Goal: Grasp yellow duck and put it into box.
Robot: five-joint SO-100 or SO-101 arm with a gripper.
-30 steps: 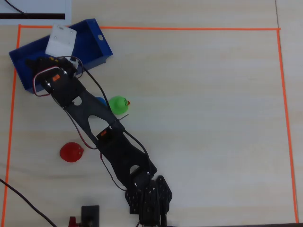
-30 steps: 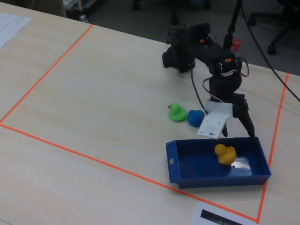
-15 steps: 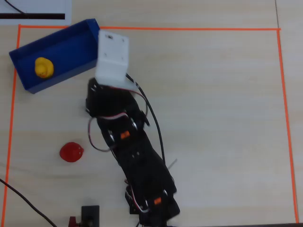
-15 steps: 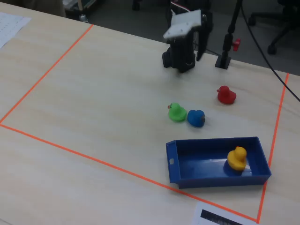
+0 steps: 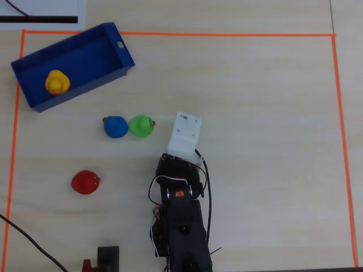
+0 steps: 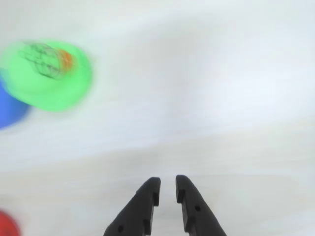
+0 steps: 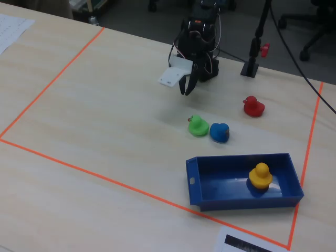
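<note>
Saw the yellow duck (image 5: 57, 83) upright inside the box (image 5: 108, 48), toward its left end in the overhead view, with the box at the top-left corner of the orange tape outline (image 5: 227, 34). Found the gripper (image 6: 167, 189) empty above bare table (image 7: 105, 105), fingers nearly pressed together with only a thin slit between. Noted the green duck (image 5: 140, 126) and blue duck (image 5: 115, 127) touching side by side, the red duck (image 5: 85, 182) well apart from them.

Arm folded back near the desk edge at its base. Gripper (image 6: 167, 189) raised above the surface, empty, fingers nearly together, narrow gap.
</note>
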